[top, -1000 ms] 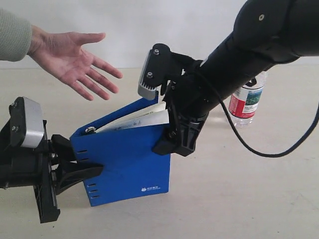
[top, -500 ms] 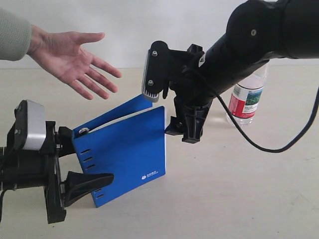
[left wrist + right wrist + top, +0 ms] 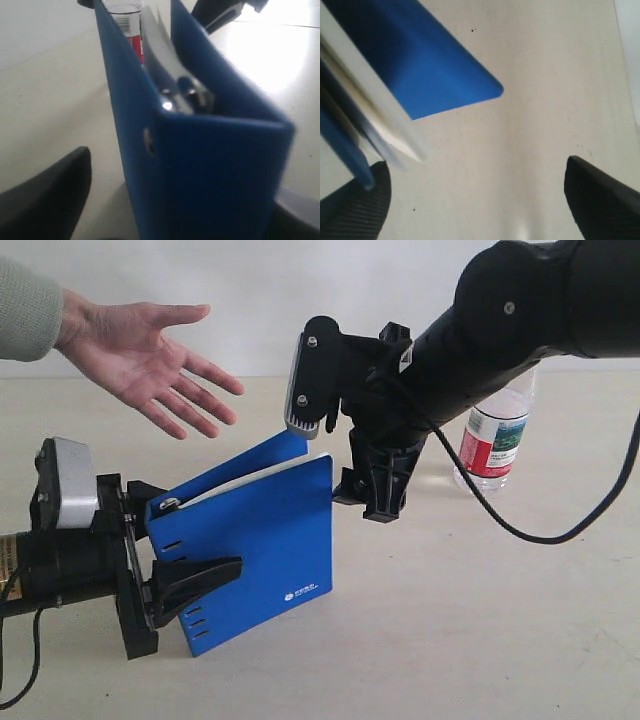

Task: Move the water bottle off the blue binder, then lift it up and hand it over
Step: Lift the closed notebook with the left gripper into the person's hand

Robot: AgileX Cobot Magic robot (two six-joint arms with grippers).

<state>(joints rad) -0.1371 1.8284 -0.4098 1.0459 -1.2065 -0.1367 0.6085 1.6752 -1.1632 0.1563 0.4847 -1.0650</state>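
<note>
The blue binder (image 3: 255, 540) stands tilted on its lower corner on the table, covers slightly apart with white sheets inside. My left gripper (image 3: 190, 545) straddles its spine (image 3: 215, 175), jaws open, with a clear gap between one finger (image 3: 45, 195) and the cover. Just off the binder's upper far corner (image 3: 420, 60) hangs my right gripper (image 3: 380, 502), open and empty (image 3: 475, 195). The water bottle (image 3: 495, 440) stands upright on the table behind the right arm, apart from the binder; its label also shows past the binder (image 3: 127, 22).
A person's open hand (image 3: 150, 350) reaches in palm up at the upper left, above the binder. The right arm's cable (image 3: 520, 535) droops toward the table (image 3: 480, 640) in front of the bottle.
My left jaws have widened around the binder's spine. My right gripper has let go of the binder's top corner and drawn up a little. The binder has tipped and its covers have drawn closer together.
</note>
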